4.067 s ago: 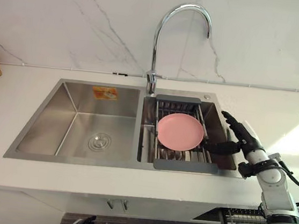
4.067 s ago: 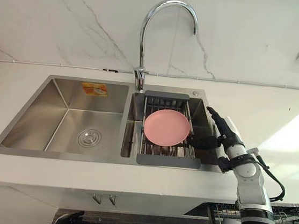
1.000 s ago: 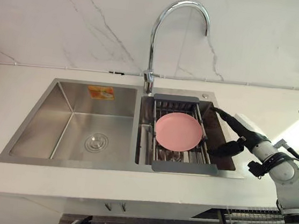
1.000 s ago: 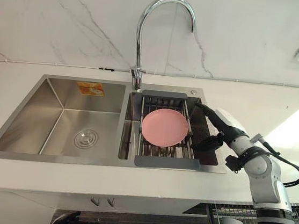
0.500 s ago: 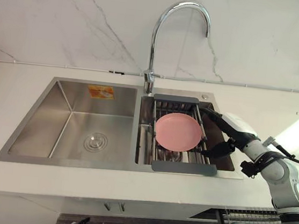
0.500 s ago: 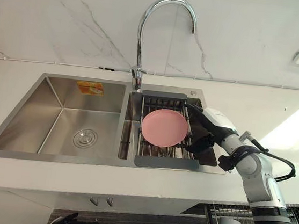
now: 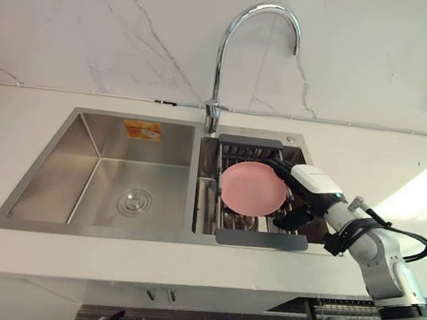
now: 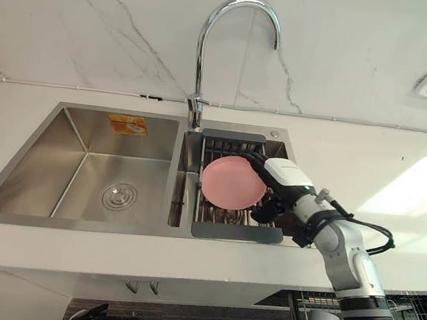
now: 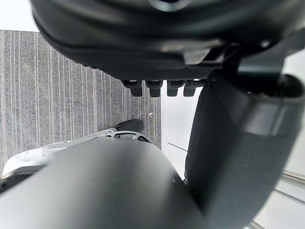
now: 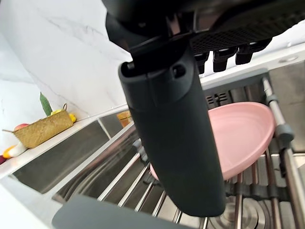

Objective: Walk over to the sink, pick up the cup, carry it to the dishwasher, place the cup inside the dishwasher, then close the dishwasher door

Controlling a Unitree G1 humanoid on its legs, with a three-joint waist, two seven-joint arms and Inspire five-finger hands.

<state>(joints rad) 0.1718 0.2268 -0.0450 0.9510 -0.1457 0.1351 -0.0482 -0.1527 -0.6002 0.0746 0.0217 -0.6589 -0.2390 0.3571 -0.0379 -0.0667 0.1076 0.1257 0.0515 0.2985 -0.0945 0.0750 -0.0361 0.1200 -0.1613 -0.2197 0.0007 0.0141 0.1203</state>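
Head views: bright, even light falls on the marble wall and the white worktop. A washed-out patch of stronger light lies across the worktop's right end. The tap carries narrow bright glints, while the steel sink gives soft, dull reflections. The space under the worktop is dim.

Wrist views: the left robot hand and right robot hand appear as dark, nearly featureless masses against pale backgrounds. The plate is evenly lit and shades the rack beneath.

Right arm stretched forward; right robot hand fingers straight, thumb apart; left robot hand relaxed.
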